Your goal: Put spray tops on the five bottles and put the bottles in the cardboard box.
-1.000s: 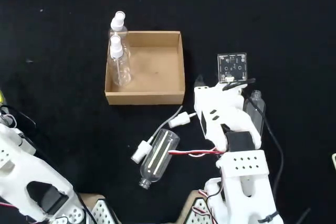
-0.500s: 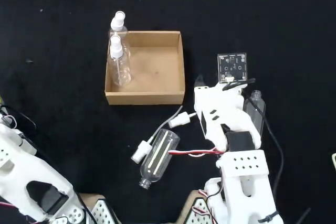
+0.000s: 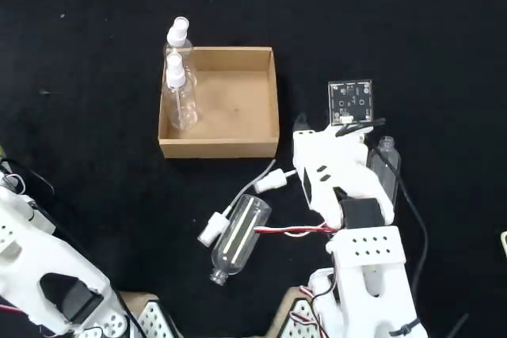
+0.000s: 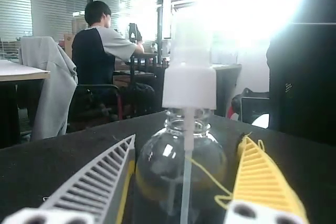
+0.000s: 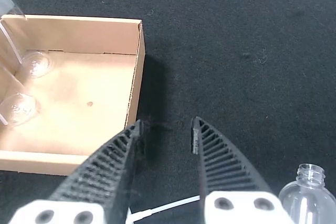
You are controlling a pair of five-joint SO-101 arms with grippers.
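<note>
Two clear plastic bottles with white spray tops [image 3: 181,99] stood upright inside the open brown cardboard box [image 3: 238,149], against its left wall in the high view. Their round bases [image 5: 20,108] showed on the box floor in the right wrist view. Third clear bottle [image 3: 239,233], uncapped, lay on its side on the black table [image 3: 95,140], near the box's front wall, neck pointing away from the box. First loose white spray top [image 3: 211,229] lay just beside this bottle. Second loose white spray top [image 3: 269,181] lay betw. the bottle & the box, its thin dip tube [image 5: 164,206] reaching toward the right arm. Fourth clear bottle [image 3: 386,162], also uncapped, sat just beside the white right arm [image 3: 348,195], on the side away from the box; its threaded neck [image 5: 311,174] was open. Right gripper [image 5: 166,124]: black ribbed fingers spread apart, nothing betw. them, over bare table just beside the box's right wall. Left gripper [image 4: 187,139]: grey & yellow fingers clenched on the fifth clear bottle [image 4: 178,169], one finger on each side of its shoulder. This bottle already carried a fitted white spray top [image 4: 189,85], w/ the tube visible down its middle. Left arm [image 3: 43,275], white, sat at the table's near left corner, well apart from the box.
</note>
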